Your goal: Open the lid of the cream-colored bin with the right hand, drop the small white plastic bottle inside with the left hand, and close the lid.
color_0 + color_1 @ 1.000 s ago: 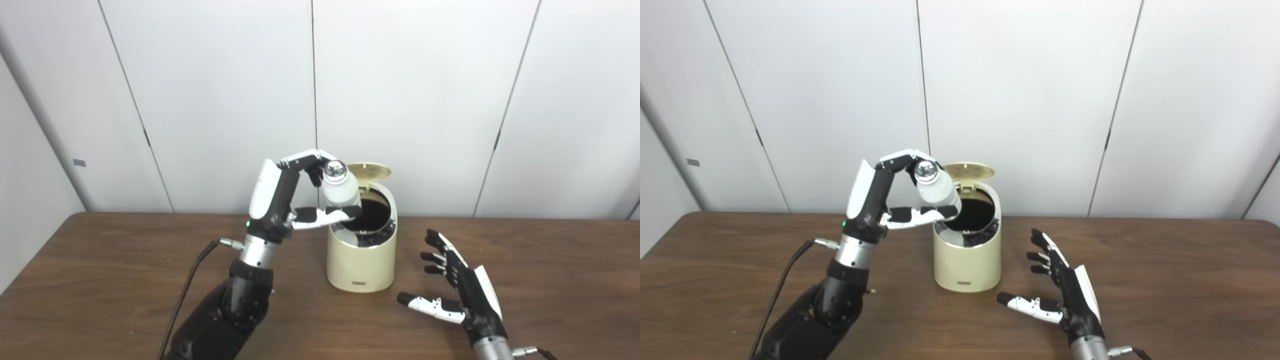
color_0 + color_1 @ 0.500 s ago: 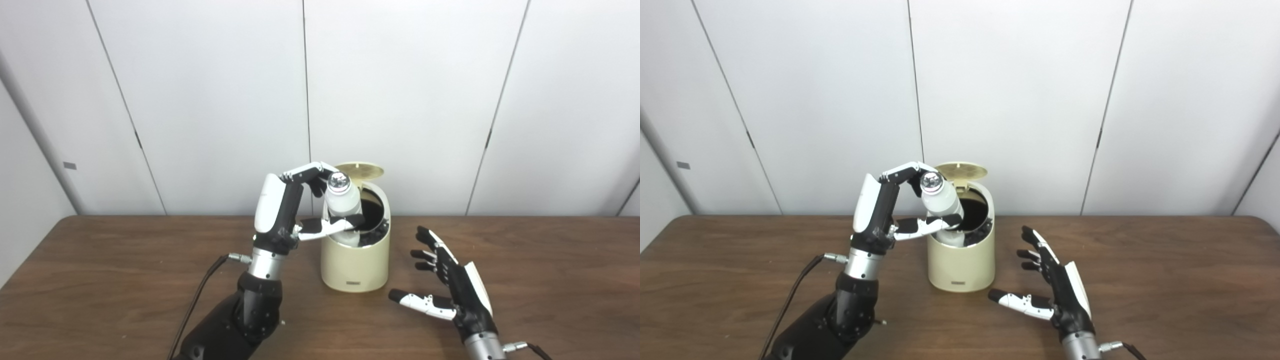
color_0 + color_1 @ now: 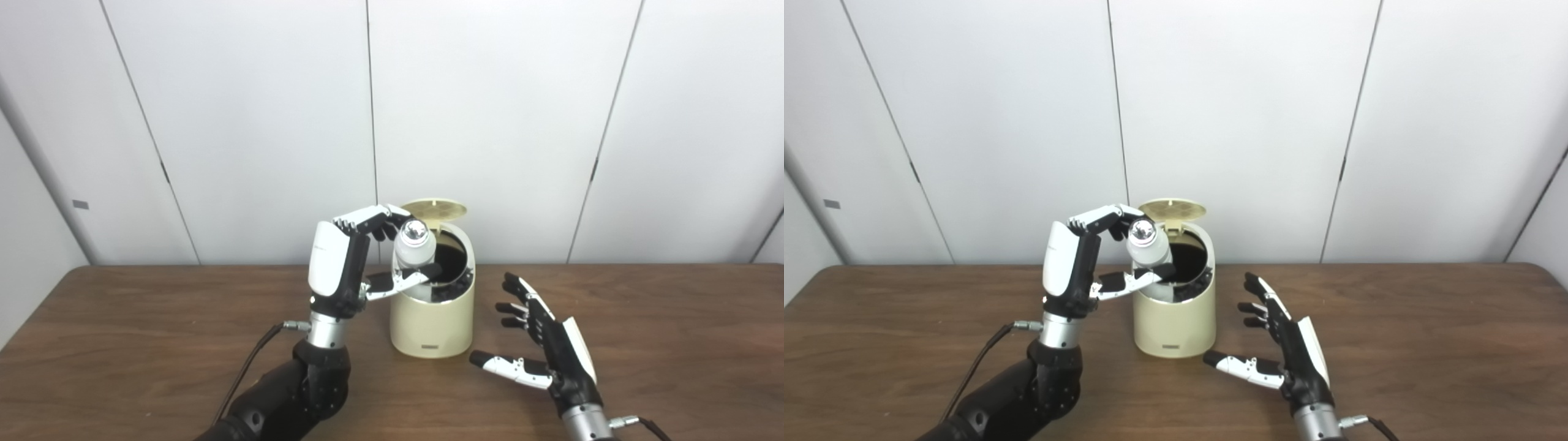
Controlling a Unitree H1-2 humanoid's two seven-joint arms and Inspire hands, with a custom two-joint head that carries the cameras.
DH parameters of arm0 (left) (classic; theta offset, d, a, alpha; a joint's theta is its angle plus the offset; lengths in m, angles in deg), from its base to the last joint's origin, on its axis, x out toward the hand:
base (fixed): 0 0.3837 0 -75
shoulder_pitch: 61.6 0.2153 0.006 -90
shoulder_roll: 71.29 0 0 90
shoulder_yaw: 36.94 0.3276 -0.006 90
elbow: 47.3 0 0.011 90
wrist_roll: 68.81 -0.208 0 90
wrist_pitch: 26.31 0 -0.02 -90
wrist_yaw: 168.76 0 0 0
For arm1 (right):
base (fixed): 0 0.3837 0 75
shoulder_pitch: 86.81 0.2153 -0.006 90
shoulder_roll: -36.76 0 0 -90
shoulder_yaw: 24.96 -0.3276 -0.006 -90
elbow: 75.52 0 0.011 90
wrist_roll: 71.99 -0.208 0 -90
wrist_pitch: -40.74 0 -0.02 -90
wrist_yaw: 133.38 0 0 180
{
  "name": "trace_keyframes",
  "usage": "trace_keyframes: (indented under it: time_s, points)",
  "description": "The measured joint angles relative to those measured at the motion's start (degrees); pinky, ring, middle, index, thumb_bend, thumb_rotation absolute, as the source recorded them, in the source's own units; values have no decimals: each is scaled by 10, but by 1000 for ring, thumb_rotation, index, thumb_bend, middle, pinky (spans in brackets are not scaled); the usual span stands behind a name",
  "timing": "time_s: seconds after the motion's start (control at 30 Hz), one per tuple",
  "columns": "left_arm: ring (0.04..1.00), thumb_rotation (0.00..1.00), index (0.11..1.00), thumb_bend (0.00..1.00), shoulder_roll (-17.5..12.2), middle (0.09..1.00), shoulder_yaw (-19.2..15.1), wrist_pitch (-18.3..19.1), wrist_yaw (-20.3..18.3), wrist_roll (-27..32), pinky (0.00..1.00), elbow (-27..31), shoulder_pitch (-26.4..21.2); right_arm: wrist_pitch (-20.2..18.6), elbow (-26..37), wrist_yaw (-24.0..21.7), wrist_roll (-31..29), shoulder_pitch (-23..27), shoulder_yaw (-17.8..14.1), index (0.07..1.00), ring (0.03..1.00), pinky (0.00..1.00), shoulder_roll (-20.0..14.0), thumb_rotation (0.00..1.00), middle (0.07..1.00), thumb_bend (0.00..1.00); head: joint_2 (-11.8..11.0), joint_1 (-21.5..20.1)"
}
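The cream-colored bin (image 3: pixel 432 321) stands mid-table with its round lid (image 3: pixel 436 211) tipped up at the back, showing a dark inside. My left hand (image 3: pixel 343 263) is at the bin's left rim and holds the small white bottle (image 3: pixel 415 248) with the silver cap. The fingers curl behind the bottle's neck and the thumb lies against the bottle's lower side. The bottle stands nearly upright with its base down in the bin's mouth. My right hand (image 3: pixel 548 346) is open and empty, palm toward the bin, resting low to the bin's right. It touches nothing.
The brown wooden table (image 3: pixel 674 343) runs to a white panelled wall close behind the bin. A black cable (image 3: pixel 248 367) trails from my left wrist over the table's front left.
My left hand has lowered the bottle from above the rim into the bin's mouth, and its fingers have kept their grip. The camera has shifted. The right hand has stayed in place.
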Motion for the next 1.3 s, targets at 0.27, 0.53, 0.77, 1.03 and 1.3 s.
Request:
trace_keyframes:
  time_s: [0.27,0.53,0.77,1.03,1.3]
  points:
    - [404,0,508,503,12,488,36,-1,31,10,331,-37,-9,-1,11,0,1,-1,0,894,791,718,3,323,893,860,4,-3]
    - [406,0,507,503,14,499,57,-2,19,55,346,-39,-9,-3,13,0,2,-1,0,892,786,711,3,336,889,867,6,-4]
    - [399,0,511,502,18,481,56,-2,-6,80,236,-39,-9,-3,13,0,1,-1,0,896,795,722,4,333,897,864,9,-4]
    - [421,0,524,503,30,495,7,-6,-93,110,378,-41,0,-14,27,0,1,-2,0,895,797,724,4,336,898,864,11,-4]
    - [553,0,502,522,42,496,-62,-15,-178,117,476,-38,22,-14,29,0,1,-2,0,891,792,715,4,327,892,863,12,0]
